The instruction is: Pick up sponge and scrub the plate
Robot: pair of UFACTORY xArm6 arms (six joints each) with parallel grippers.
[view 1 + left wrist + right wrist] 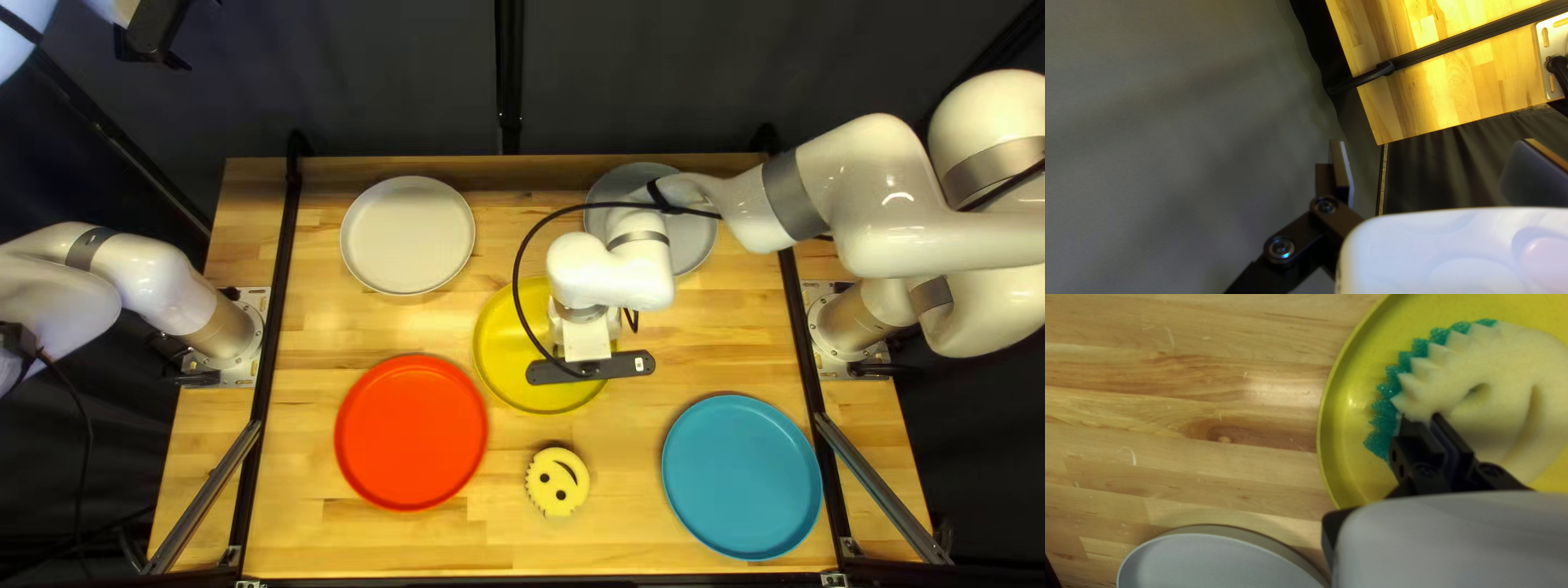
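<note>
1. The sponge (1508,365) is over the yellow plate (501,348), its smiling face up and a teal layer showing along its toothed edge; I can't tell how hard it presses there.
2. My right gripper (588,343) is above the yellow plate too, pinching the sponge near its toothed edge: the fingers stand close together, with a bit of the foam caught between the tips.
3. A second sponge (564,495), also with a smiling face, lies on the table (305,534) just nearer me than the yellow plate, apart from it.
4. Left of the yellow plate and a little nearer me, I have the red plate (410,433).
5. Right of the yellow plate and nearer me is the blue plate (741,476).
6. Beyond the yellow plate, the cream plate (407,235) is off to its left and the grey plate (697,245) off to its right, partly hidden under my right arm (871,196).
7. My left gripper (152,31) hangs well apart from the yellow plate, beyond it and to its left, fingers spread wide with nothing between them.
</note>
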